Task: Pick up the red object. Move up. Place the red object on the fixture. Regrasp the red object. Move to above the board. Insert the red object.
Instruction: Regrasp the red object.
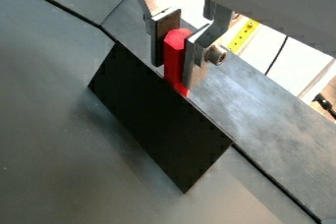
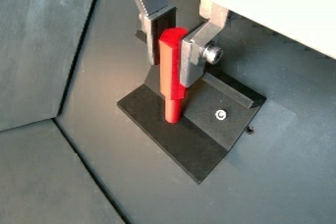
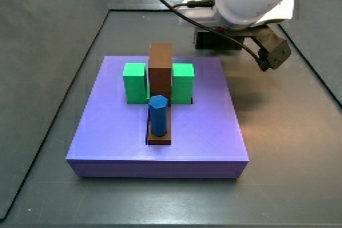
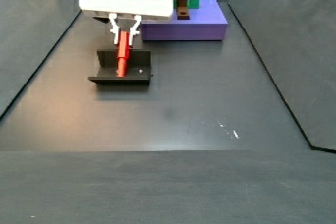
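The red object (image 1: 175,66) is a slim peg leaning at a slant with its lower end on the base plate of the dark fixture (image 2: 199,138). My gripper (image 2: 178,43) reaches down at a slant to the fixture, and its two silver fingers are closing on the peg's upper half. A side view shows the red object (image 4: 122,53) leaning slightly over the fixture (image 4: 121,77), below the gripper (image 4: 126,31). In a side view the gripper (image 3: 267,52) hides the peg, and the purple board (image 3: 160,137) lies beside it.
On the board stand a pair of green blocks (image 3: 134,82), a tall brown block (image 3: 160,67) and a blue cylinder (image 3: 158,115). The board (image 4: 197,27) lies just beyond the fixture. Dark walls rise around the floor.
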Controlling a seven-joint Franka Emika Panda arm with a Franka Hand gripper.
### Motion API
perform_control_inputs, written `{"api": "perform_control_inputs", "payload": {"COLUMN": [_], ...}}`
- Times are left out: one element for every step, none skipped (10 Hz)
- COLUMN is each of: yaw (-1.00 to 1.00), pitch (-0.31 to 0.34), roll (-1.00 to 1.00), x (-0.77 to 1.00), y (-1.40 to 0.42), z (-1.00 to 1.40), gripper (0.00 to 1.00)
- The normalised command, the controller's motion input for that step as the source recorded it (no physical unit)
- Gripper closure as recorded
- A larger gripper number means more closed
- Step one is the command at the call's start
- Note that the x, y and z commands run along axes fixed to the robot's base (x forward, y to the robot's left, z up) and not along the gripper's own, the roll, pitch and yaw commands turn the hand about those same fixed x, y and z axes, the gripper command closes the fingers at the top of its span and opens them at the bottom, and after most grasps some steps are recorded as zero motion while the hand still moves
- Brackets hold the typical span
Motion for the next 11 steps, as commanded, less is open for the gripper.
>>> {"api": "perform_control_inputs", "payload": {"yaw": [0.00, 0.00, 0.00, 0.00, 0.00, 0.00, 0.00, 0.00, 0.00, 0.00, 0.00], "pitch": [0.000, 0.000, 0.000, 0.000, 0.000, 0.000, 0.000, 0.000, 0.000, 0.000, 0.000], "roll": [0.00, 0.00, 0.00, 0.00, 0.00, 0.00, 0.00, 0.00, 0.00, 0.00, 0.00], "x": [0.00, 0.00, 0.00, 0.00, 0.00, 0.00, 0.00, 0.00, 0.00, 0.00, 0.00], "y": [0.00, 0.00, 0.00, 0.00, 0.00, 0.00, 0.00, 0.00, 0.00, 0.00, 0.00], "z": [0.00, 0.00, 0.00, 0.00, 0.00, 0.00, 0.00, 0.00, 0.00, 0.00, 0.00], "gripper": [1.00, 1.00, 1.00, 1.00, 1.00, 1.00, 1.00, 1.00, 1.00, 1.00, 1.00]}}
